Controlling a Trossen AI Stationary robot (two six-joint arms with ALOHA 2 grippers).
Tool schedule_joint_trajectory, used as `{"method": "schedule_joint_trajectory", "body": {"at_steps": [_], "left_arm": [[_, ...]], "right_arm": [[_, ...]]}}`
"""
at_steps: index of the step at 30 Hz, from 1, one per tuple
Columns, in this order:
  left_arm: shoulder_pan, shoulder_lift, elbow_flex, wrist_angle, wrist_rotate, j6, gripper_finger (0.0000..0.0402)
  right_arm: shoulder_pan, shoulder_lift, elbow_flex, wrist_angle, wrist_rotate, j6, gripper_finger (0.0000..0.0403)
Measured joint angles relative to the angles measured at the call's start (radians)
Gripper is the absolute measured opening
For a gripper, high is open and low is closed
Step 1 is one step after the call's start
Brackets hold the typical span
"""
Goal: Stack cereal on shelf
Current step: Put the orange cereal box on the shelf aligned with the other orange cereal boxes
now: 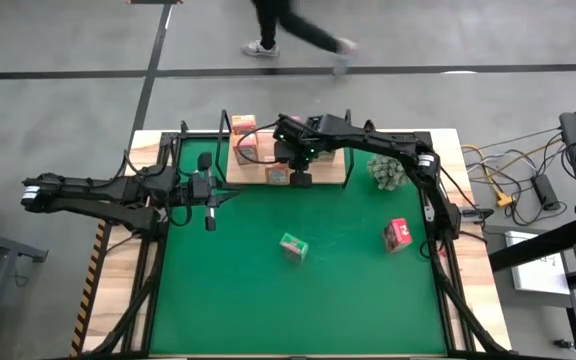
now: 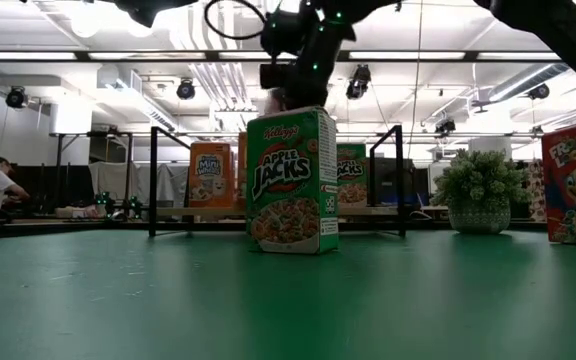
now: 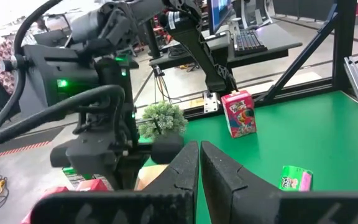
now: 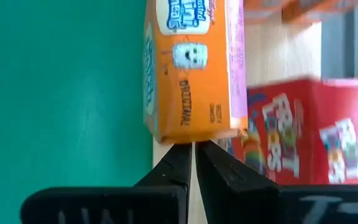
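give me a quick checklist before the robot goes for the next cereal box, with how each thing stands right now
1. Right gripper empty: ok, fingers shut on nothing, over the shelf.
2. Orange box released on the shelf: ok, apart from the fingertips.
3. Green box on the mat reachable: ok, nothing around it.
4. Pink box reachable: ok, alone on the mat.
5. Left gripper out of the way: ok, shut, at the mat's left.
6. Free shelf space: cannot tell.

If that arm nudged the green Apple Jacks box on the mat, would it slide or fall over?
The green box stands upright, tall on a narrow base, so a push near its top would probably tip it. It looks like thin card, likely light and stiff. A low push might slide it across the mat instead.
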Motion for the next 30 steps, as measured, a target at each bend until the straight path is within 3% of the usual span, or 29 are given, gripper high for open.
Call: {"method": "schedule_joint_trajectory", "body": {"at_steps": [9, 20, 25, 30], "left_arm": [[0.000, 0.000, 0.000, 0.015, 0.000, 0.000, 0.0000], [0.000, 0.005, 0.000, 0.019, -0.023, -0.052, 0.0000], [0.000, 0.053, 0.000, 0.027, -0.163, -0.095, 0.0000], [0.009, 0.133, 0.000, 0.073, -0.232, -0.088, 0.0000]], "right_arm": [[0.008, 0.000, -0.034, 0.217, -0.003, -0.029, 0.0013], [0.015, -0.052, -0.042, 0.133, -0.003, -0.034, 0.0013], [0.041, -0.147, -0.152, 0.163, -0.008, -0.013, 0.0012], [0.085, -0.279, -0.364, 0.353, -0.011, 0.021, 0.0012]]}}
